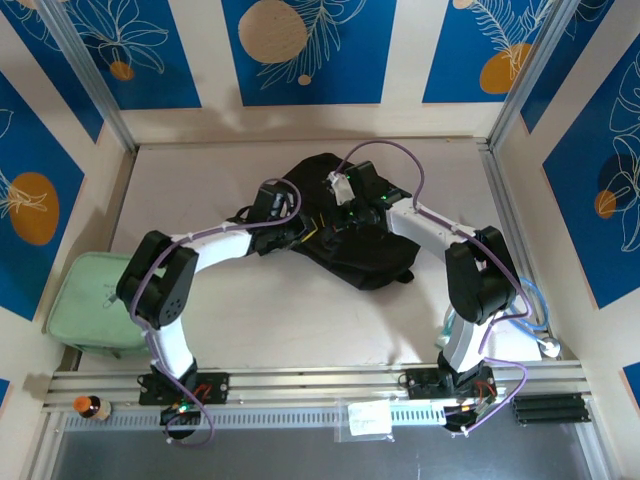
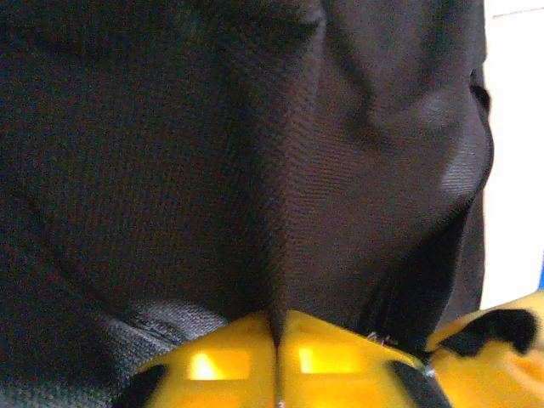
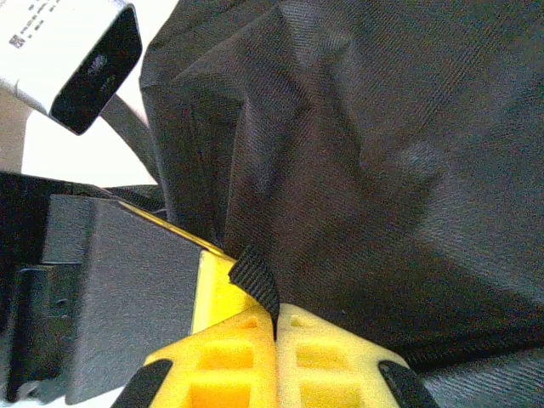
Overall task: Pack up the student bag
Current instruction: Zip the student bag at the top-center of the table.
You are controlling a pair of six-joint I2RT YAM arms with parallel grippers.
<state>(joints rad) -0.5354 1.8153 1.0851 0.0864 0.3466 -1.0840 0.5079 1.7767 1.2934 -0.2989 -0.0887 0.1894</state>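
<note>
So, the black student bag (image 1: 365, 262) is seen slumped toward the back middle of the desk (image 1: 300, 320). The left fingers (image 2: 268, 336) are pressed together, with a fold of the bag's fabric pinched between them. The right fingers (image 3: 268, 327) are likewise squeezed together on a short black webbing tab of the bag. A mint-green case (image 1: 95, 300) is parked at the desk's left edge, well apart.

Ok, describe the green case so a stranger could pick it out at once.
On the pale table, the black student bag lies in the middle. Look from it to the table's near left edge: the mint-green case lies there. It is pale and rectangular, whereas the bag is black and crumpled.
</note>
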